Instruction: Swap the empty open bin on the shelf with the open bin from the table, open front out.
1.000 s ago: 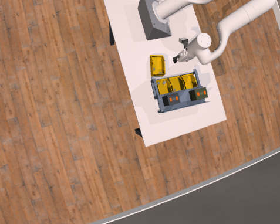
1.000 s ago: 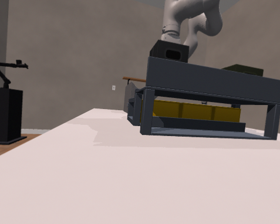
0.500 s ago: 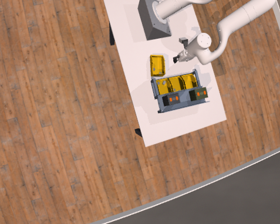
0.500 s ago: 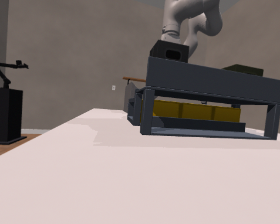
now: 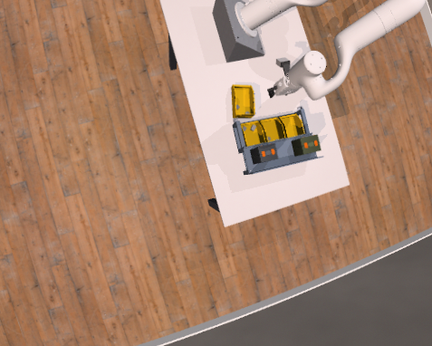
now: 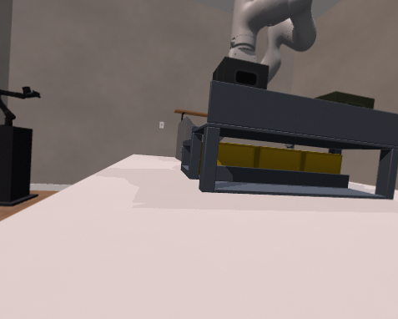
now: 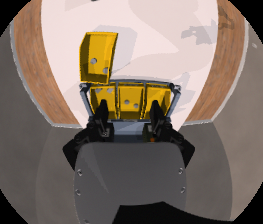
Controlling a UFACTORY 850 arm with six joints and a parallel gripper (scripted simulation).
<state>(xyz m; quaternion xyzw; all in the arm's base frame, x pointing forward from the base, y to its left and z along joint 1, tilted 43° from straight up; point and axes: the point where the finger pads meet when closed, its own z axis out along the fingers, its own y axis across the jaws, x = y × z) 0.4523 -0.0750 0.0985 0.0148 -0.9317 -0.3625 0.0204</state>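
Reaching toward the front of the shelf (image 5: 282,162), the gripper (image 7: 129,117) has its fingers partly apart, narrower than full spread, with nothing seen between them. The step in hand looks like the first one: getting the empty bin out of its place. Three yellow bins (image 5: 272,129) stand side by side in the shelf, and the bin with parts (image 5: 243,100) lies on the table (image 5: 266,199) just in front of the shelf's left end. The next move probably calls for a firm pinch on one bin's front wall, then a lift over the front lip and a pull outward.

From above, the right shelf bin seems bare inside, though that is not certain, and two dark boxes (image 5: 264,154) sit on the top board. The side view hides the gripper behind the shelf and shows only the bins' backs under the board. The wrist view alone shows the fingers lined up before the row
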